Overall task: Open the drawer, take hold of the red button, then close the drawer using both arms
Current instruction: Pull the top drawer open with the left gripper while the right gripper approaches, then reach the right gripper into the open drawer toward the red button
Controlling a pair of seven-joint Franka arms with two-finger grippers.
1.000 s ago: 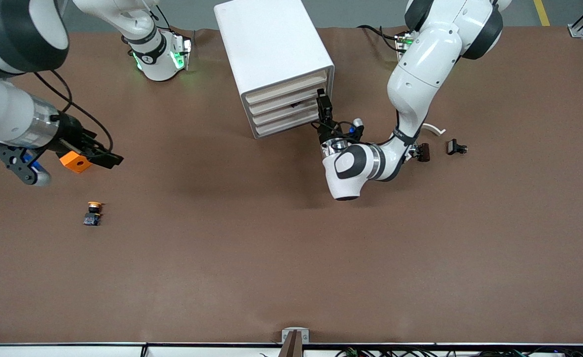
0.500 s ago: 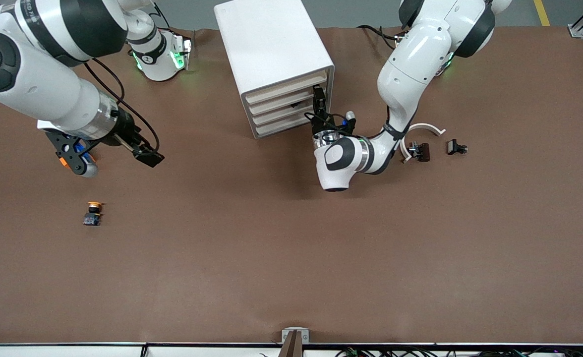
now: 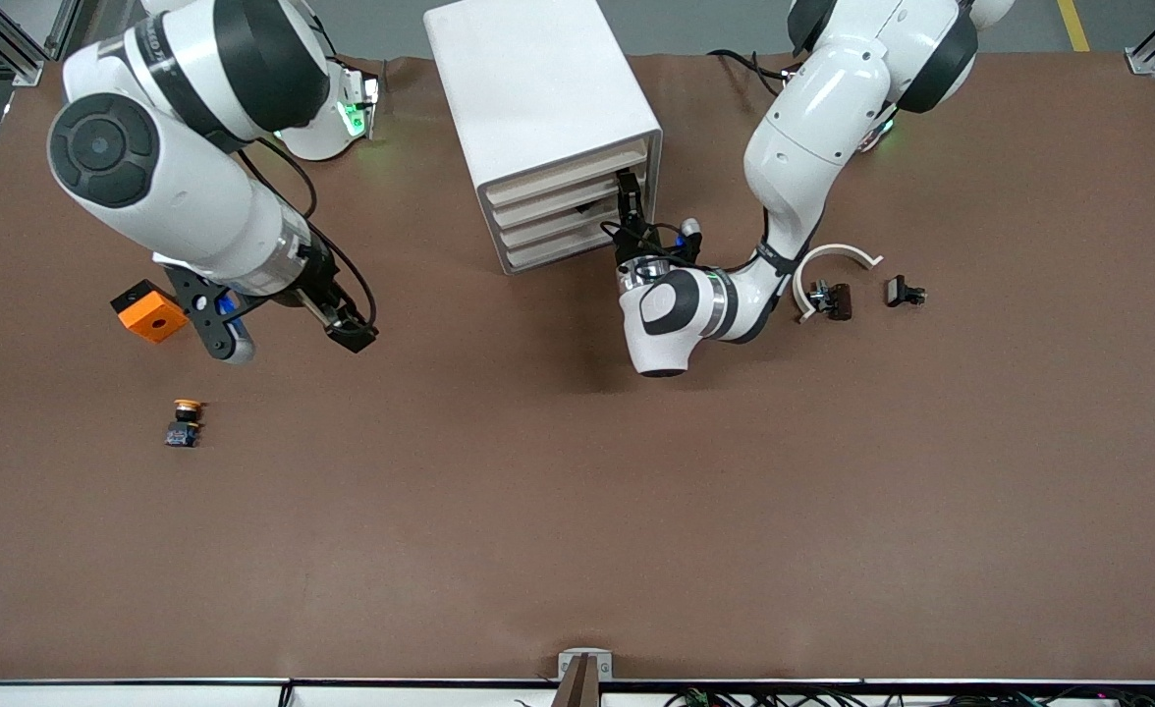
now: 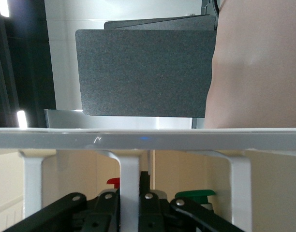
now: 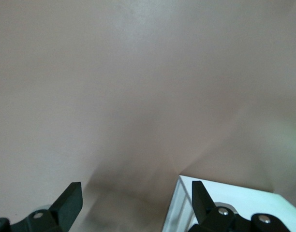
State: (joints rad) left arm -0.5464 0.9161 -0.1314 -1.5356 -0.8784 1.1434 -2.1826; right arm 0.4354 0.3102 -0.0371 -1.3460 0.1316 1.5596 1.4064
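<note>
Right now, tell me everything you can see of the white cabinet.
The cabinet is a white box of smooth plastic-looking material, standing upright on the brown table between the two arm bases. Its front faces the camera and holds four shallow drawers with pale beige fronts, stacked one above another, all pushed in or nearly so. The left gripper is shut at the drawer fronts, at the end toward the left arm; in the left wrist view its fingers clamp a white handle bar.

Both arms [image 3: 813,108]: glossy white jointed shells, black joint bands, black external cables. Green status lights at the bases. Each end effector [image 3: 354,337] black, with visible screws.
</note>
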